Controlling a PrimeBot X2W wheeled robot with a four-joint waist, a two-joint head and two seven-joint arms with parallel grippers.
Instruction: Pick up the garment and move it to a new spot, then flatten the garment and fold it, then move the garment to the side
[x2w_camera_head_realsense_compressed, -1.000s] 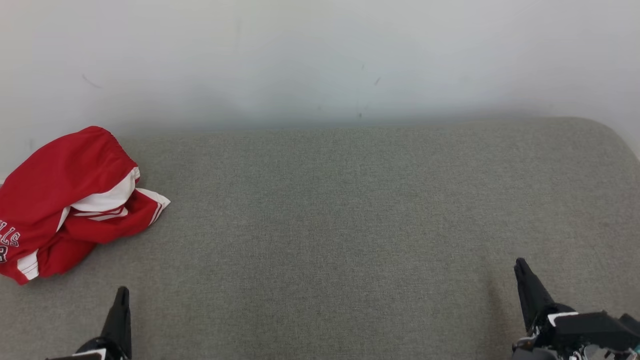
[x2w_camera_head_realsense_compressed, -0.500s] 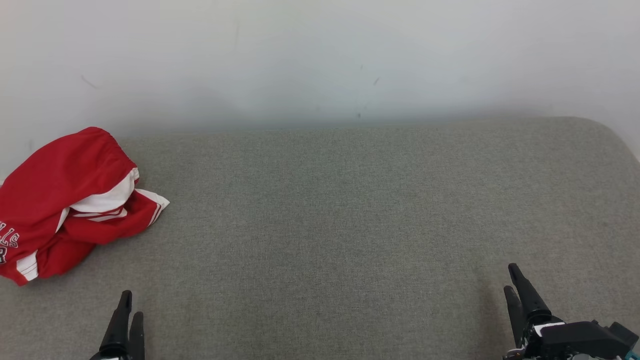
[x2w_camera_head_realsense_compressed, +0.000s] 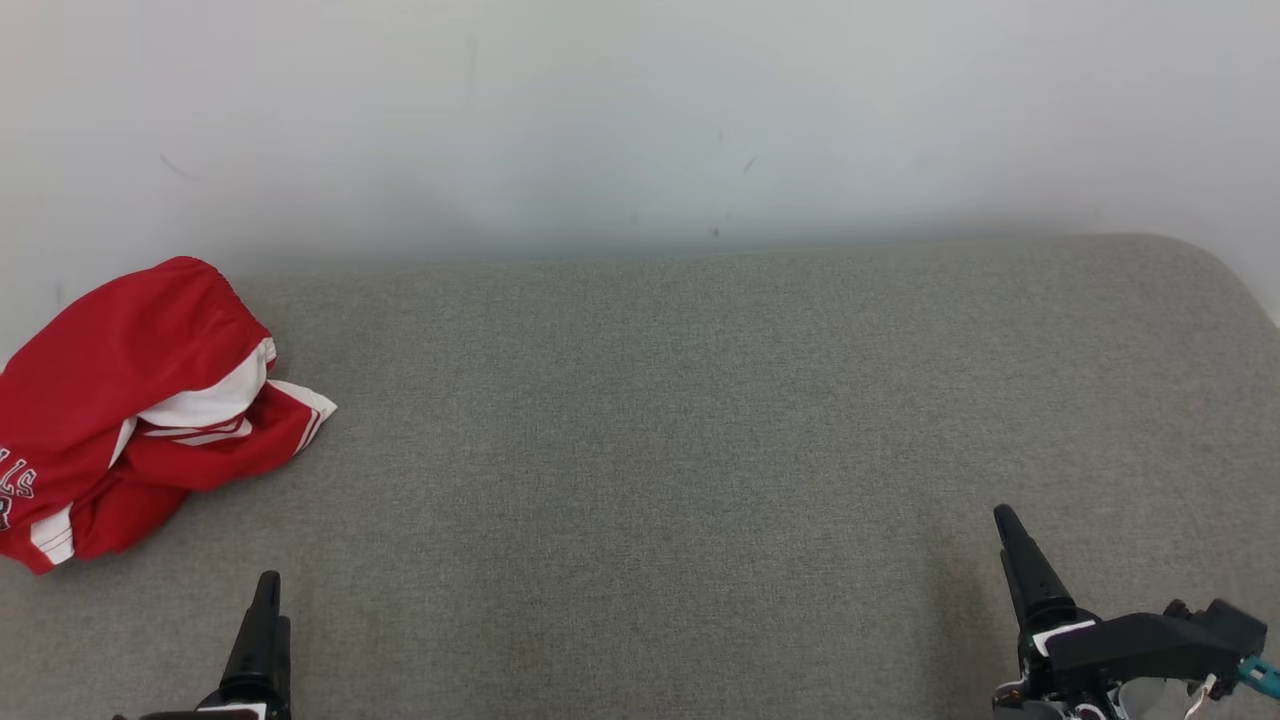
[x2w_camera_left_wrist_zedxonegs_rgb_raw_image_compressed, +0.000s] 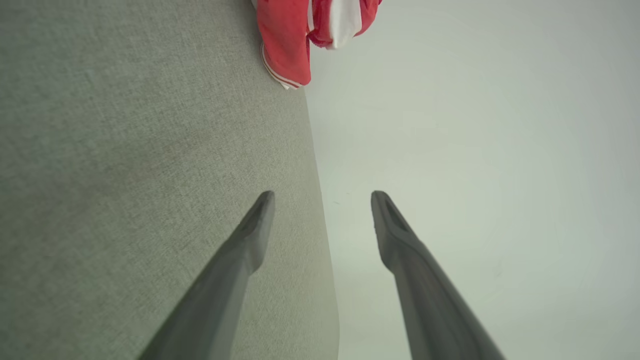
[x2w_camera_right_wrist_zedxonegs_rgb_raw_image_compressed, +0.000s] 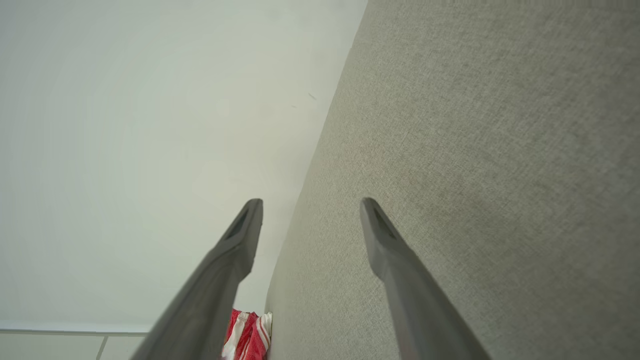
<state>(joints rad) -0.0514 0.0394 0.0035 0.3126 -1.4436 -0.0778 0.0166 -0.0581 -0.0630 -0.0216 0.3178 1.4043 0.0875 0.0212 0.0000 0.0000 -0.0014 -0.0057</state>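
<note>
The garment (x2w_camera_head_realsense_compressed: 130, 400) is a crumpled red pair of shorts with white stripes and lettering, lying at the far left of the grey fabric surface (x2w_camera_head_realsense_compressed: 700, 450) against the wall. It also shows at the top of the left wrist view as red cloth (x2w_camera_left_wrist_zedxonegs_rgb_raw_image_compressed: 287, 40) and at the bottom of the right wrist view (x2w_camera_right_wrist_zedxonegs_rgb_raw_image_compressed: 247, 340). My left gripper (x2w_camera_head_realsense_compressed: 266, 590) sits low at the near edge, below and right of the garment and apart from it; its jaws stand open and empty (x2w_camera_left_wrist_zedxonegs_rgb_raw_image_compressed: 322, 200). My right gripper (x2w_camera_head_realsense_compressed: 1005, 520) is far off at the lower right, also open and empty (x2w_camera_right_wrist_zedxonegs_rgb_raw_image_compressed: 310, 205).
A pale wall (x2w_camera_head_realsense_compressed: 640, 120) runs along the back of the grey surface. The surface rounds off at its far right corner (x2w_camera_head_realsense_compressed: 1220, 270). A wide stretch of bare fabric lies between the two grippers.
The left gripper has gone from nearly shut to open, the right one from partly open to fully open. The left gripper has shifted slightly right, the right one slightly left and turned. The garment has not moved.
</note>
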